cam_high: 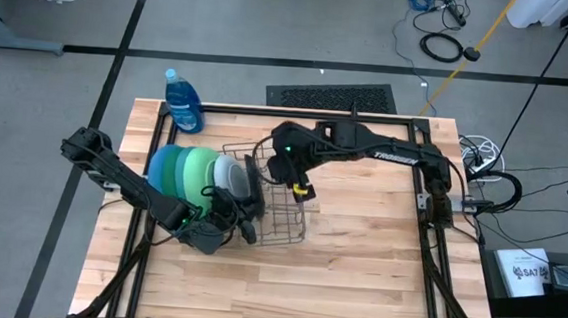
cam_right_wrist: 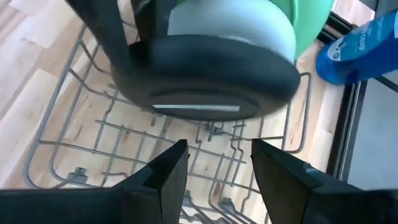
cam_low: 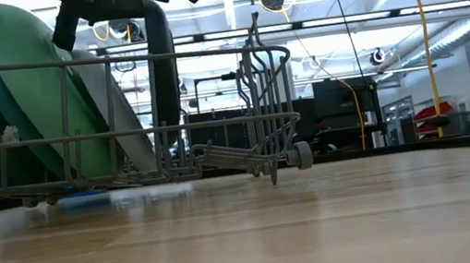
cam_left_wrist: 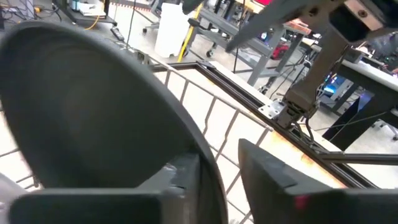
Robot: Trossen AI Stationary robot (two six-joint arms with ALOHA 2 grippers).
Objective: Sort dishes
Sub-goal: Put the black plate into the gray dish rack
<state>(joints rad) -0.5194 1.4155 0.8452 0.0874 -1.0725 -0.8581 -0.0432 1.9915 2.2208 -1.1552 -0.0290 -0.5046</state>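
White letters reading "TROSSEN" run along the dark right arm [cam_high: 395,153], right of centre in the high view. At the lower right edge of that view, a white box [cam_high: 523,273] carries a printed label, too small to read with certainty. The blue bottle [cam_right_wrist: 364,50] bears white lettering, too blurred to read.

Plates [cam_high: 188,172] fill rack's [cam_high: 284,224] left half, right half open, bare table [cam_high: 377,266] beyond
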